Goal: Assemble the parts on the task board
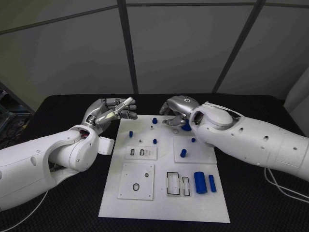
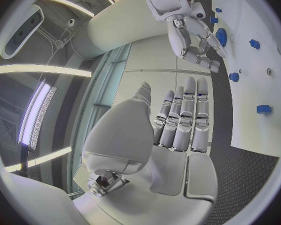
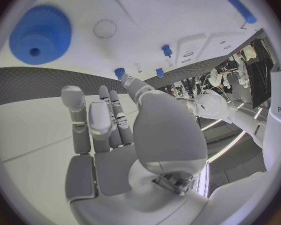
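The white task board lies in the middle of the black table. Blue parts are spread over it: a gear at the far end, small pegs standing in the middle, and two cylinders lying at the near right. My right hand hovers over the far end, just beside the gear, with its fingers apart and empty. My left hand is raised off the board's far left corner; its fingers are straight, side by side, with nothing in them.
Two smaller white plates with holes sit on the board's left half, and rectangular slots lie next to the cylinders. A white block, part of my left wrist, shows at the board's left edge. Black table surrounds the board.
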{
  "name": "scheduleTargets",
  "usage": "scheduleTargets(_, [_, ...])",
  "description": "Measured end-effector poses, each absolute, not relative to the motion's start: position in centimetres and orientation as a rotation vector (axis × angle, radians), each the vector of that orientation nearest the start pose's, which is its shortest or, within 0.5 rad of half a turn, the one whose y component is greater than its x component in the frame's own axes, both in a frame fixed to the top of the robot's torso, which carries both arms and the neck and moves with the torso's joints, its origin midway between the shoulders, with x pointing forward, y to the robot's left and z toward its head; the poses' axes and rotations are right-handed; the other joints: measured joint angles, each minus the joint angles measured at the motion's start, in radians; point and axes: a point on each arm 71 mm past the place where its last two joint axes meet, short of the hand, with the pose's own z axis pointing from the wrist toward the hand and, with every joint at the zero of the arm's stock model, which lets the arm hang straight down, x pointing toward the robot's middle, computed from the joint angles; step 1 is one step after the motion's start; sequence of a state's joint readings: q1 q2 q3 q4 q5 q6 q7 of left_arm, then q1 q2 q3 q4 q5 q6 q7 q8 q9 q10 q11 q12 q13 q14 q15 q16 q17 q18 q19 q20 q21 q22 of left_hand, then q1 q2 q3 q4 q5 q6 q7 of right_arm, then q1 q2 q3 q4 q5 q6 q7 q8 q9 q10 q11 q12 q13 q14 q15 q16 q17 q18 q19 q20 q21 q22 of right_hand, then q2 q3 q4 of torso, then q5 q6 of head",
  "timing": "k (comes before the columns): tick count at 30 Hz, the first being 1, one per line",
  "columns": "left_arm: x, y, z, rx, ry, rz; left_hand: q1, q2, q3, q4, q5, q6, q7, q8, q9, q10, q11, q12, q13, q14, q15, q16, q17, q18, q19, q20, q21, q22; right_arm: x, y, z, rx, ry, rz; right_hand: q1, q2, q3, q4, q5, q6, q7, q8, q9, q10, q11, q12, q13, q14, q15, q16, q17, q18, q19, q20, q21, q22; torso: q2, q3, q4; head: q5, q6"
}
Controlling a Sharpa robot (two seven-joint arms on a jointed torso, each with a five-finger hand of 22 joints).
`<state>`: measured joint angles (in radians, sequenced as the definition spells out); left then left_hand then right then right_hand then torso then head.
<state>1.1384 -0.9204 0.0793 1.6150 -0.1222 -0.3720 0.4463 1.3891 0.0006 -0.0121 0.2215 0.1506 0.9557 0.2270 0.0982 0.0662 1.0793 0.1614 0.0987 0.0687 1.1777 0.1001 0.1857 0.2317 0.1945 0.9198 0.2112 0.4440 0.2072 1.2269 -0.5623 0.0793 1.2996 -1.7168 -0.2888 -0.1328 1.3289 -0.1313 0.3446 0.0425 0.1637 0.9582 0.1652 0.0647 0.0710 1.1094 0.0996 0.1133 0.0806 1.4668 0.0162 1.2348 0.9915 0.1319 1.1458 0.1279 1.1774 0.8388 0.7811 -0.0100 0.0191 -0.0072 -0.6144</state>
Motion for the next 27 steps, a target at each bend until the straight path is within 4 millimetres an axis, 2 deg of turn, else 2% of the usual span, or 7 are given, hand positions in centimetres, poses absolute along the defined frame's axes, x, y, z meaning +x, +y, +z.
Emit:
scheduleTargets(4, [47.8, 22.8, -15.0, -0.987, 1.285, -1.553, -0.004, 0.004, 0.0, 0.0, 0.0, 0.0, 0.0, 0.0, 0.0, 0.0, 0.0, 0.0, 0.001, 0.0, 0.0, -0.004, 0.002, 0.0, 0.0, 0.0, 0.0, 0.0, 52.4, -14.9, -13.2, -0.285, 1.473, 0.569, -0.006, -0.029, -0.056, 0.014, -0.031, -0.026, -0.009, 0.0, -0.002, 0.197, -0.031, 0.124, 0.071, 0.0, -0.022, 0.08, 0.124, 0.0, 0.072, -0.023, 0.066, 0.107, -0.002, 0.0025, -0.007, 0.001, 0.002])
scheduleTargets(8, [47.9, 22.9, -15.0, -0.988, 1.285, -1.55, -0.004, 0.004, 0.0, 0.0, 0.0, 0.004, -0.004, 0.0, 0.0, 0.0, 0.0, 0.0, 0.001, 0.0, 0.0, -0.004, 0.002, 0.0, 0.0, 0.0, 0.0, 0.0, 52.1, -17.6, -13.1, -0.194, 1.508, 0.552, 0.005, -0.048, -0.176, 0.055, -0.018, -0.065, -0.014, 0.0, -0.002, 0.253, -0.041, 0.242, 0.18, 0.0, -0.029, 0.154, 0.238, -0.016, 0.125, -0.036, 0.116, 0.189, -0.005, 0.0065, -0.0147, 0.006, 0.005])
scheduleTargets(10, [48.0, 23.0, -15.1, -0.989, 1.284, -1.547, -0.004, 0.004, 0.0, 0.0, 0.0, 0.004, -0.004, 0.0, 0.0, 0.0, 0.0, 0.0, 0.001, 0.0, 0.0, -0.004, 0.002, 0.0, 0.0, 0.0, 0.0, 0.0, 52.0, -19.1, -13.2, -0.131, 1.537, 0.539, 0.077, -0.035, -0.319, 0.135, 0.009, -0.092, -0.012, 0.01, 0.003, 0.219, -0.04, 0.48, 0.434, 0.0, -0.029, 0.208, 0.305, -0.029, 0.149, -0.033, 0.148, 0.238, -0.007, 0.0089, -0.0197, 0.009, 0.007])
scheduleTargets(13, [48.0, 23.1, -15.1, -0.989, 1.284, -1.546, -0.004, 0.004, 0.0, 0.0, 0.0, 0.004, -0.004, 0.0, 0.0, 0.0, 0.0, 0.0, 0.001, 0.0, 0.0, -0.004, 0.002, 0.0, 0.0, 0.0, 0.0, 0.0, 52.0, -20.2, -13.3, -0.075, 1.57, 0.524, 0.118, -0.05, -0.387, 0.234, 0.024, -0.115, 0.001, 0.025, 0.008, 0.213, -0.022, 0.866, 0.845, 0.0, -0.021, 0.265, 0.316, -0.032, 0.176, -0.02, 0.183, 0.299, -0.009, 0.0113, -0.024, 0.009, 0.008])
scheduleTargets(15, [48.1, 23.1, -15.1, -0.99, 1.284, -1.546, -0.004, 0.004, 0.0, 0.0, 0.0, 0.004, -0.004, 0.0, 0.0, 0.0, 0.0, 0.0, 0.001, 0.0, 0.0, -0.004, 0.002, 0.0, 0.0, 0.0, 0.0, 0.0, 52.0, -20.7, -13.5, -0.045, 1.592, 0.513, 0.118, -0.05, -0.401, 0.248, 0.034, -0.126, 0.009, 0.03, 0.008, 0.261, -0.016, 1.06, 1.05, 0.0, -0.014, 0.293, 0.317, -0.047, 0.199, -0.015, 0.207, 0.34, -0.009, 0.0129, -0.0263, 0.008, 0.009])
scheduleTargets(18, [48.1, 23.0, -15.2, -0.99, 1.285, -1.547, -0.004, 0.004, 0.0, 0.0, 0.0, 0.004, -0.004, 0.0, 0.0, 0.0, 0.0, 0.0, 0.001, 0.0, 0.0, -0.004, 0.002, 0.0, 0.0, 0.0, 0.0, 0.0, 52.2, -21.2, -13.8, -0.01, 1.627, 0.495, 0.118, -0.049, -0.404, 0.251, 0.036, -0.138, 0.013, 0.044, 0.008, 0.313, -0.011, 1.222, 1.207, 0.0, -0.011, 0.316, 0.317, -0.047, 0.217, -0.007, 0.23, 0.382, -0.009, 0.0138, -0.027, 0.005, 0.01])
scheduleTargets(27, [48.3, 22.9, -15.3, -0.991, 1.288, -1.549, -0.003, 0.003, -0.003, -0.002, 0.0, 0.004, -0.004, 0.0, 0.0, 0.004, -0.004, 0.0, 0.002, 0.0, 0.0, -0.004, 0.002, 0.0, 0.0, 0.0, 0.0, 0.0, 53.1, -20.8, -14.6, 0.026, 1.698, 0.462, 0.112, -0.022, -0.399, 0.246, 0.071, -0.145, 0.013, 0.069, 0.008, 0.352, -0.008, 1.349, 1.227, -0.004, -0.007, 0.332, 0.317, -0.063, 0.241, -0.005, 0.258, 0.435, -0.009, 0.0139, -0.027, -0.001, 0.006])
